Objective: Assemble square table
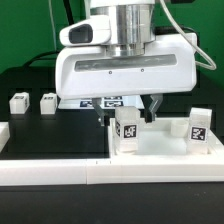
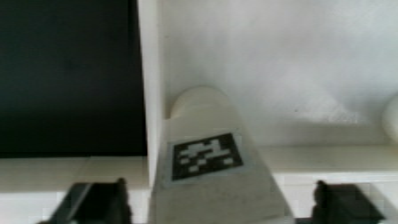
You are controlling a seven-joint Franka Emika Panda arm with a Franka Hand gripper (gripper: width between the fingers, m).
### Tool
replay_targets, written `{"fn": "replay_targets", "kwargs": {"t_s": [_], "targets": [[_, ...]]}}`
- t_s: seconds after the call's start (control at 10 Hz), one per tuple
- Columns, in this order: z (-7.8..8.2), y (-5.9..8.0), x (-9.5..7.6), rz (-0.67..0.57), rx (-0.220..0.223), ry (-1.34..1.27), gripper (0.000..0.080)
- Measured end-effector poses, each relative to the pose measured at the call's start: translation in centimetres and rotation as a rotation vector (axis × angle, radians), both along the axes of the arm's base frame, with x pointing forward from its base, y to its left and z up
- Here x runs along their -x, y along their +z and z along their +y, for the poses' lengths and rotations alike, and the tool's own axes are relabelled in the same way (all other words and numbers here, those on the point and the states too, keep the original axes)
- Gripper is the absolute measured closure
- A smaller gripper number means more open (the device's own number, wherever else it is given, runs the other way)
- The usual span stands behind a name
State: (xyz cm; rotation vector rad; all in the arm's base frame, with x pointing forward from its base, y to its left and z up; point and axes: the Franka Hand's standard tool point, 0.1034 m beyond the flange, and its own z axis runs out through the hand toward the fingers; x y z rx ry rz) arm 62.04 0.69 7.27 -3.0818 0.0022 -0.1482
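Observation:
The square table's white top [image 1: 160, 148] lies at the exterior view's right, rim up. A white leg [image 1: 127, 129] with a tag stands upright on it, and a second tagged leg [image 1: 197, 125] stands further to the exterior view's right. Two more legs [image 1: 17, 101] [image 1: 47, 102] lie on the black mat at the exterior view's left. My gripper [image 1: 128, 117] hangs straight over the nearer standing leg. In the wrist view that leg [image 2: 210, 150] rises between my fingers [image 2: 100, 202], with a narrow, mostly white gap on each side. The gripper [image 2: 217, 205] is open around it, not touching.
The marker board [image 1: 106, 101] lies behind the gripper. A long white rail [image 1: 60, 172] runs along the front edge, and another white piece [image 1: 3, 134] sits at the exterior view's left edge. Black mat [image 2: 63, 80] borders the table top [image 2: 294, 60].

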Motion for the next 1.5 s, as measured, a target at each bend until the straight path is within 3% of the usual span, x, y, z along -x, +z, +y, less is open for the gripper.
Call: {"fn": "replay_targets", "kwargs": {"t_s": [0.1, 0.2, 0.4, 0.8, 1.2, 1.3, 1.4, 1.5], "targets": [[0.06, -0.02, 0.01, 0.006, -0.011, -0.101, 0.0354], [0.07, -0.02, 0.01, 0.009, -0.016, -0.156, 0.0514], [0.04, -0.02, 0.0, 0.017, -0.029, -0.293, 0.0509], [0.17, -0.23, -0.2, 0.11, -0.15, -1.126, 0.0509], [0.2, -0.3, -0.22, 0.119, -0.163, -1.223, 0.0488], [0.25, -0.34, -0.19, 0.114, -0.156, -1.178, 0.0295], [0.46, -0.36, -0.14, 0.097, -0.131, -0.994, 0.0183], [0.64, -0.01, -0.24, 0.075, -0.101, -0.797, 0.0183]]}}
